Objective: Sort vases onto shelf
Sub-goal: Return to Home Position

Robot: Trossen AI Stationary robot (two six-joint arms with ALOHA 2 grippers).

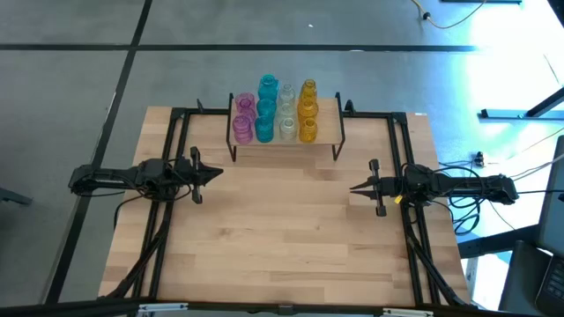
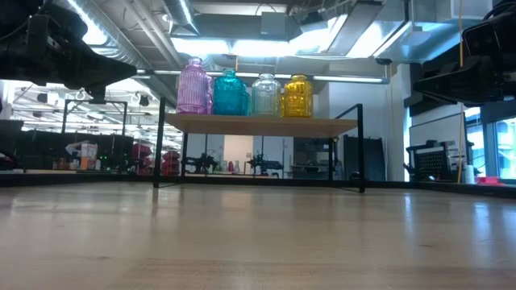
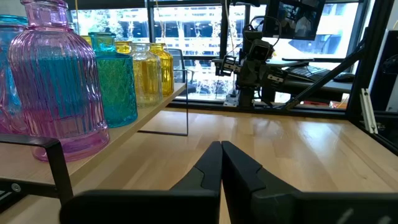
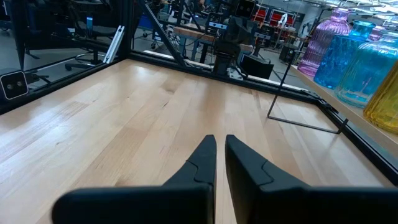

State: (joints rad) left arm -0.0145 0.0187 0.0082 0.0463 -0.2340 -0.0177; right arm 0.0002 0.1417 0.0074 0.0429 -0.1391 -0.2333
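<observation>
While both arms wait out at the sides, all the vases [image 1: 275,111] stand on the shelf [image 1: 330,123], which sits at the far middle of the worktop [image 1: 282,229]. From above they make four rows by color. From left to right there are pink vases [image 1: 243,117], teal-blue vases [image 1: 266,110], clear vases [image 1: 287,114] and amber-yellow vases [image 1: 307,112]. The rows stand close beside each other, and each row runs from near to far.

From the low view, the front pink vase [image 2: 193,87], teal-blue vase [image 2: 230,93], clear vase [image 2: 266,95] and amber-yellow vase [image 2: 297,96] stand upright in a line on the light wood board, on thin black legs [image 2: 360,147]. You can see through the glass, and nothing shows inside any of them.

On the left side of the worktop, the left hand [image 1: 216,173] points toward the middle, away from the shelf. Its fingers [image 3: 205,171] are pressed together on nothing.

At the right side is the right hand [image 1: 355,187], pointing back toward the left one. Its fingers [image 4: 202,158] are clenched almost together, with a thin gap and nothing in it.
</observation>
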